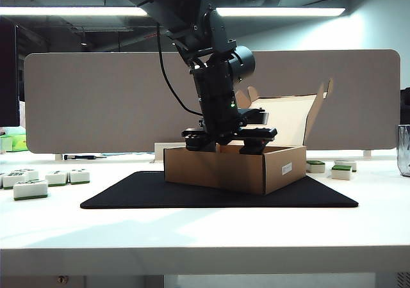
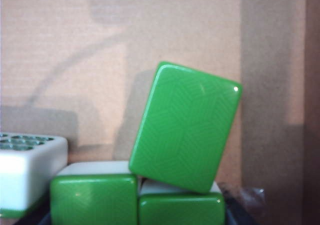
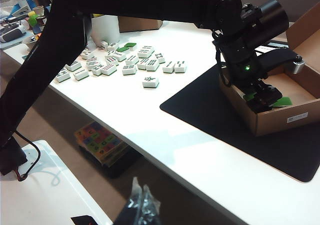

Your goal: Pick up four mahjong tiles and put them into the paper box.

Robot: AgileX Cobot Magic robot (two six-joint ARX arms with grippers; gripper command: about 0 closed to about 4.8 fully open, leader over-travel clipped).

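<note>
Green mahjong tiles point(image 2: 185, 127) only wrist-visible, left hand point(image 1: 229, 142) in paper box point(image 1: 282, 166), grip unclear, right hand partly seen

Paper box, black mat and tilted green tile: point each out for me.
paper box point(image 1: 218, 169), exterior view, front wall.
black mat point(image 1: 128, 192), exterior view, bare left part.
tilted green tile point(image 2: 185, 125), left wrist view, middle of its green back.

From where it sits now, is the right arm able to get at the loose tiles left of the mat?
Probably not without a long move. The loose tiles lie far off across the table, and the left gripper with its arm stretches between, down into the box. The right gripper is partly seen in its own wrist view.
</note>
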